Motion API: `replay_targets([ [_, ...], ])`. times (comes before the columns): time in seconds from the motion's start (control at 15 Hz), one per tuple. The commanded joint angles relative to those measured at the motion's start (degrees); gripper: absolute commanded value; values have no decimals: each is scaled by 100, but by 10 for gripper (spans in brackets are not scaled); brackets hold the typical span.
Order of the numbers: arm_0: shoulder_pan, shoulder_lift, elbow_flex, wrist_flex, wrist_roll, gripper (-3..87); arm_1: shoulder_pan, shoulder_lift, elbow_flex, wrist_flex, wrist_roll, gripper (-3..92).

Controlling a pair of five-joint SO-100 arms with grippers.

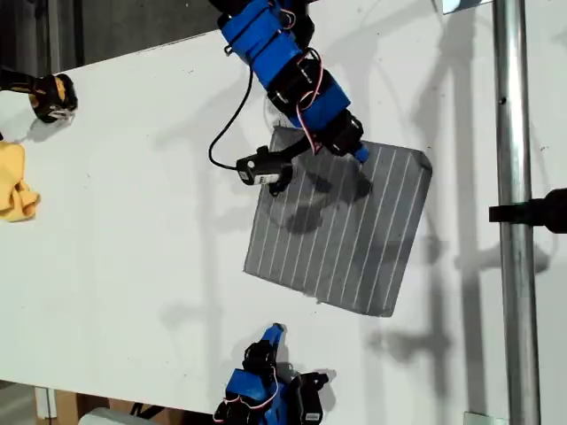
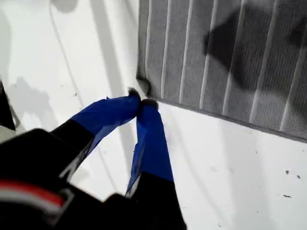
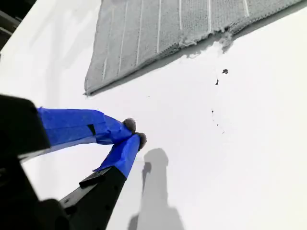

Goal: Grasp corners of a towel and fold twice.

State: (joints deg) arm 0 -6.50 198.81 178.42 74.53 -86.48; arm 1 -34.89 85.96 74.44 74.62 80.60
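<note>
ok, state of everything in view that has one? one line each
towel: spread flat on the table, unfolded, not gripped.
my first gripper: shut, empty, tips at a towel corner.
my second gripper: shut, empty, over bare table, clear of the towel.
yellow cloth: crumpled, at the exterior view's left edge.

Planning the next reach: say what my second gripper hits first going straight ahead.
Likely the bare table, short of the towel: my second gripper, shut, tilts down at white surface with a gap before the towel's near edge. Height is hard to judge.
</note>
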Motion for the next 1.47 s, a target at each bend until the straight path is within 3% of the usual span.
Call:
replay_targets([
  [0.0,-9,35,9,44,-53,-15,-237,18,-378,-149,53,-2],
  [0.27,-18,35,9,44,-35,-15,-475,-246,-308,-615,-229,1],
  [0.4,-18,35,9,44,-35,-15,-536,-404,-255,-747,-264,196],
  [0.67,9,35,9,53,-9,-15,-519,-563,62,-1116,-378,468],
  [1.0,-9,35,9,53,26,-15,-694,-949,413,-765,62,438],
  [1.4,-26,35,9,53,44,-15,-861,-2188,-387,-817,79,426],
])
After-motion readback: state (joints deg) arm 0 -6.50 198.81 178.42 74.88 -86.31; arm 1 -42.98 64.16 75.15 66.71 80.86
